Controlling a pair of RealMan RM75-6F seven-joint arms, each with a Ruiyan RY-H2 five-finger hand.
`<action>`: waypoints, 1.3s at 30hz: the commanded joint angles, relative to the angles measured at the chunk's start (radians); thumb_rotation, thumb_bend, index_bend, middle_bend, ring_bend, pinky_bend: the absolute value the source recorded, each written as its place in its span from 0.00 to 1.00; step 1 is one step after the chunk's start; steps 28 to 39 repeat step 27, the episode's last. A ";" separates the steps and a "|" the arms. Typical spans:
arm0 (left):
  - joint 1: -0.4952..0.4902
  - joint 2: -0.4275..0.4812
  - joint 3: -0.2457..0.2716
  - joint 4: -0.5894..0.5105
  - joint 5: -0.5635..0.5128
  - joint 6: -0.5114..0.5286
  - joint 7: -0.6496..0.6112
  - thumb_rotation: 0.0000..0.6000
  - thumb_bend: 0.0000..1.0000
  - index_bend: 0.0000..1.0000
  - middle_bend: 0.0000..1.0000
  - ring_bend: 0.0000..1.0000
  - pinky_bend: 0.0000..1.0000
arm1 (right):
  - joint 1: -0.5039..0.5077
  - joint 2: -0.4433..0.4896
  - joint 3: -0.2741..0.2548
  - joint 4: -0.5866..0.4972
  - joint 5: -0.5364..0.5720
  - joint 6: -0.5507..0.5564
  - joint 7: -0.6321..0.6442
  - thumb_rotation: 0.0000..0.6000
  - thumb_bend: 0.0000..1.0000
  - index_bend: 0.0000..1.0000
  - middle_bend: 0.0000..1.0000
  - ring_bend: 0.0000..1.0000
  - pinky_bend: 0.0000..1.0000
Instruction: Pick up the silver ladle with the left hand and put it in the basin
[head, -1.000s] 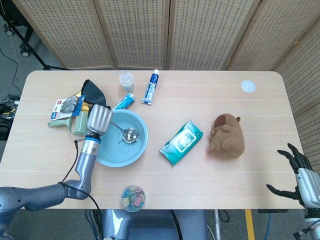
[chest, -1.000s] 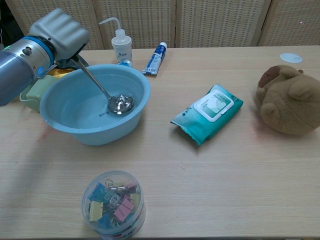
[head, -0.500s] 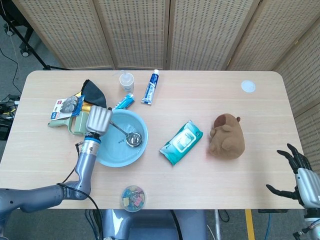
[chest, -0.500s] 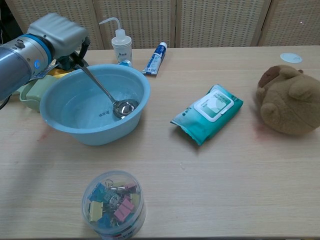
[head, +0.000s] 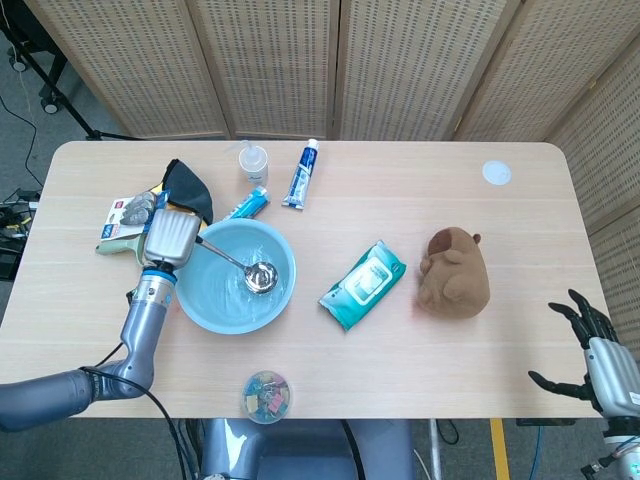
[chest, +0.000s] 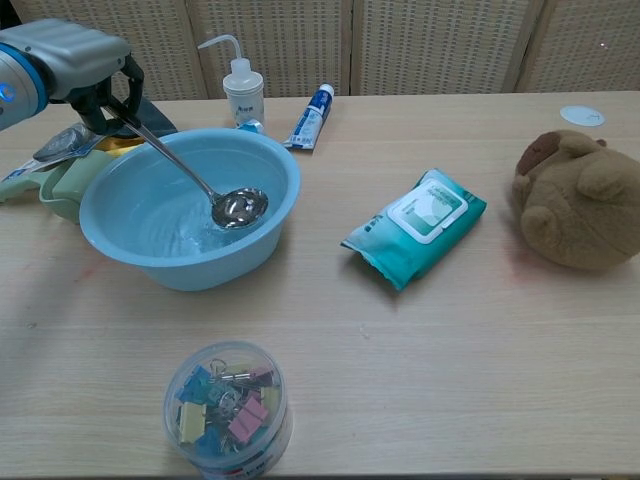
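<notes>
The silver ladle (head: 262, 277) lies with its bowl inside the light blue basin (head: 213, 300), low over the bottom, right of centre. Its thin handle slants up and left over the rim into my left hand (head: 168, 238), which grips the handle's end just outside the basin's left edge. In the chest view the ladle (chest: 238, 207) and the basin (chest: 180, 265) show the same way, with my left hand (chest: 75, 65) at the top left, fingers curled round the handle. My right hand (head: 590, 345) hangs off the table's front right corner, fingers spread, holding nothing.
Behind the basin stand a squeeze bottle (head: 253, 160) and a toothpaste tube (head: 300, 173). A heap of small items (head: 135, 222) lies left of it. A teal wipes pack (head: 363, 284), a brown plush toy (head: 455, 272) and a jar of clips (head: 266, 396) sit nearby.
My left hand has drawn back to the left, past the basin's rim, keeping hold of the handle. The ladle has tilted flatter while its bowl stayed inside the basin.
</notes>
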 joint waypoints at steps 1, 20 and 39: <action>0.014 0.044 -0.008 -0.042 -0.004 -0.014 -0.037 1.00 0.49 0.85 0.90 0.91 0.95 | 0.001 -0.002 0.000 0.001 0.002 -0.002 -0.003 1.00 0.00 0.15 0.00 0.00 0.00; 0.027 0.211 -0.003 -0.222 -0.030 0.021 -0.071 1.00 0.49 0.85 0.90 0.91 0.95 | 0.003 -0.019 -0.004 -0.004 0.006 -0.007 -0.036 1.00 0.00 0.15 0.00 0.00 0.00; 0.015 0.237 0.007 -0.238 -0.047 0.039 -0.053 1.00 0.49 0.85 0.90 0.91 0.95 | 0.004 -0.020 -0.003 -0.002 0.009 -0.009 -0.038 1.00 0.00 0.15 0.00 0.00 0.00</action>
